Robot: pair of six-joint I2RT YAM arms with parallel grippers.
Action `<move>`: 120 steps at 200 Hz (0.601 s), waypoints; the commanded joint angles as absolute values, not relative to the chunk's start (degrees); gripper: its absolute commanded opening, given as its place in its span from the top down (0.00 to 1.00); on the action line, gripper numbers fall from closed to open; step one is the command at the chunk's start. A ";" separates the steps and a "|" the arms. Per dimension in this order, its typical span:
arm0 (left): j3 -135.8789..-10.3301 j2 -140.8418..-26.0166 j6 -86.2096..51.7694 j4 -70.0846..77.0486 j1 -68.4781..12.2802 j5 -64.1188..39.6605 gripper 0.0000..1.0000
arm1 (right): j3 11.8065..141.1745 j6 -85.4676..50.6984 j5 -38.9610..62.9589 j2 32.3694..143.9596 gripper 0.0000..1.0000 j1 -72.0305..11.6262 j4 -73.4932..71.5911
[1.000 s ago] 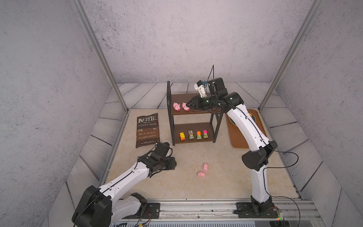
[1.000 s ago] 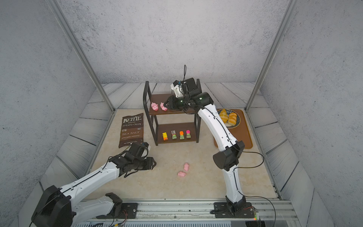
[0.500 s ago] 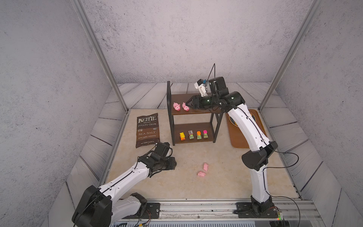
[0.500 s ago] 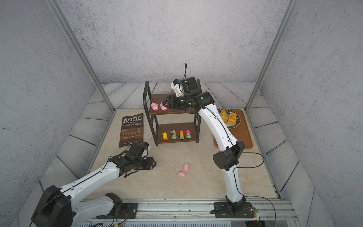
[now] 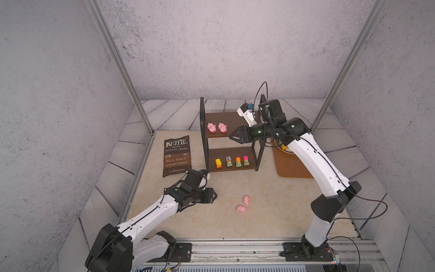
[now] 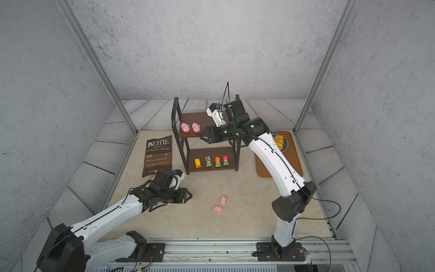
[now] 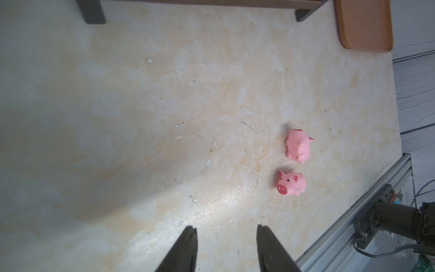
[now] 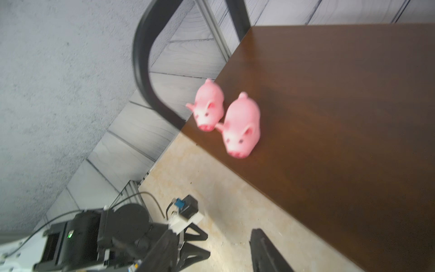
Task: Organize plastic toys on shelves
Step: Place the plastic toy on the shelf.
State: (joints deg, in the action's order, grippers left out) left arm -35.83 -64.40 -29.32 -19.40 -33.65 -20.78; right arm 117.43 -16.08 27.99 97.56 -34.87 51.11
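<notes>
Six of the eight plastic toys are pictured in place on the shelves (image 5: pixel 226 117), a two-tier rack of dark boards in a black tube frame. Two shelved pigs (image 5: pixel 211 127) are stood side by side near the front left corner of the upper board. Four trucks are lined up along the lower board, topped in yellow (image 5: pixel 218 163), grey (image 5: pixel 228 161), orange (image 5: pixel 238 161) and pink (image 5: pixel 246 160).

Two loose pigs (image 5: pixel 246 199) are left on the beige table, close together and well apart from the rack. In the left wrist view one of them appears tipped over, with its underside showing.

The right gripper (image 5: pixel 231 136) is held level just beside the front edge of the upper board, to the right of the shelved pigs. Its jaws are parted and nothing is between them. The left gripper (image 7: pixel 226 227) is held low over the table and pointed toward the loose pigs, near them but not touching. Its jaws are likewise parted and empty.

The job is judged roughly three-quarters done. What is left, by this reading, is for the two loose pigs to be picked up and set beside the pair above, where bare board is seen. A chip bag (image 6: pixel 157 155) and a brown tray (image 6: pixel 262 169) bearing croissants (image 6: pixel 279 140) are taken to lie outside the sorting.
</notes>
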 commanded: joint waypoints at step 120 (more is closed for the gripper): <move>-43.57 -90.57 -29.58 -1.41 -48.54 -26.23 0.37 | 46.45 -26.80 15.60 64.75 0.49 -36.28 25.58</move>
